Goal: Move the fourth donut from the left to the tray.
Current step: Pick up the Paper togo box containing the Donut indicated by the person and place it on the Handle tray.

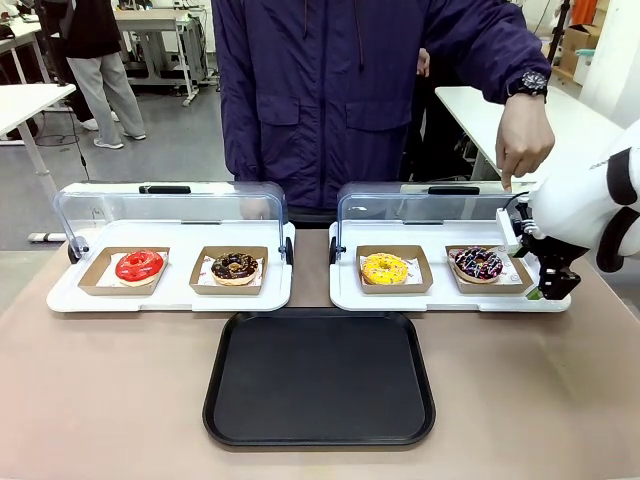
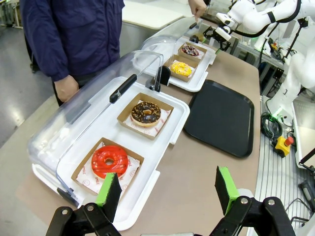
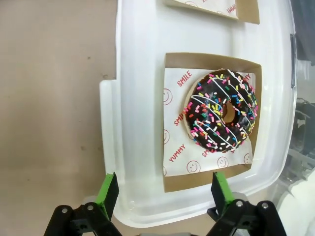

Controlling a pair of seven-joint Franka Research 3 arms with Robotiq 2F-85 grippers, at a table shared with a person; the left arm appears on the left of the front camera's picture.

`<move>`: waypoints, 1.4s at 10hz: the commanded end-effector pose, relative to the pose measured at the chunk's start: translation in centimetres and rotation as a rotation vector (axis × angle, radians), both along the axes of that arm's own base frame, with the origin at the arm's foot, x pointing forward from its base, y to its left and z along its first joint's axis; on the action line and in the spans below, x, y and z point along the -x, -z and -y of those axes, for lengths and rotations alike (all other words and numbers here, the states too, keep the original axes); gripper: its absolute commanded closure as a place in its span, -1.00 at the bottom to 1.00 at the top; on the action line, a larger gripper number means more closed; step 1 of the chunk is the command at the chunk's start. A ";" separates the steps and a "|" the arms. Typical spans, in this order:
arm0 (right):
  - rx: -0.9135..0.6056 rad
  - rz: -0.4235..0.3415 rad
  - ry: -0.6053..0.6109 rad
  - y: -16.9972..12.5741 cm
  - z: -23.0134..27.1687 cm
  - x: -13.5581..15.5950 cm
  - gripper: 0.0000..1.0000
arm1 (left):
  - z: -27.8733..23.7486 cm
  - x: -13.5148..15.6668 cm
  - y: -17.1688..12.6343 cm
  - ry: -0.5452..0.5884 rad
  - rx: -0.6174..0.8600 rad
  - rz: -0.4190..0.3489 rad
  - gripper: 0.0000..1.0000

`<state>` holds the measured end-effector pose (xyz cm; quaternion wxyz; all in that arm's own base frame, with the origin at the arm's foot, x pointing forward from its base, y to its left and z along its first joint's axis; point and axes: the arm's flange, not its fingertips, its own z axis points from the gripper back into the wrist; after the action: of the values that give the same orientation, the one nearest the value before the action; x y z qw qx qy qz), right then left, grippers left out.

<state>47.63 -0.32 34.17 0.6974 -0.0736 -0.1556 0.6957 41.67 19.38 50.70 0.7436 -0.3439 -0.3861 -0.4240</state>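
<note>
Finds the fourth donut [image 1: 478,263] in its brown holder on the right-hand white display tray [image 1: 440,298], rightmost of the row, just left of the right claw [image 1: 548,292], spread and empty at that tray's near right corner. Puts the donut, seen along the fingers, ahead and off toward one pad; round, so no long axis, only the square holder's edges. Leaves the right arm plainly nearer, the left claw [image 2: 167,189] spread too and well apart past the row's left end, the black tray [image 1: 320,375] near and left at mid-bench. Cannot tell from the front whether the dark claw tips touch the display tray, nor whether the person's pointing hand [image 1: 523,140] meets the clear lid.
</note>
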 end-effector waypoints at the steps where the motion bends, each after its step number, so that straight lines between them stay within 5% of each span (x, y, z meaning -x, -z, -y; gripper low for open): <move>1: 0.008 0.019 -0.023 0.7 0.6 -1.5 -1.00 | 0.1 0.1 -0.3 0.008 0.003 0.002 -1.00; 13: -0.011 -0.044 -0.021 4.3 1.6 -4.9 -1.00 | 0.1 0.1 -0.3 0.008 0.003 0.002 -1.00; 14: -0.021 -0.041 -0.019 4.2 1.7 -5.0 -0.86 | 0.1 0.1 -0.3 0.008 0.003 0.002 -1.00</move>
<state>52.07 -1.35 30.07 0.7020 -0.0580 -0.1343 0.6970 41.67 19.38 50.69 0.7436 -0.3440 -0.3860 -0.4240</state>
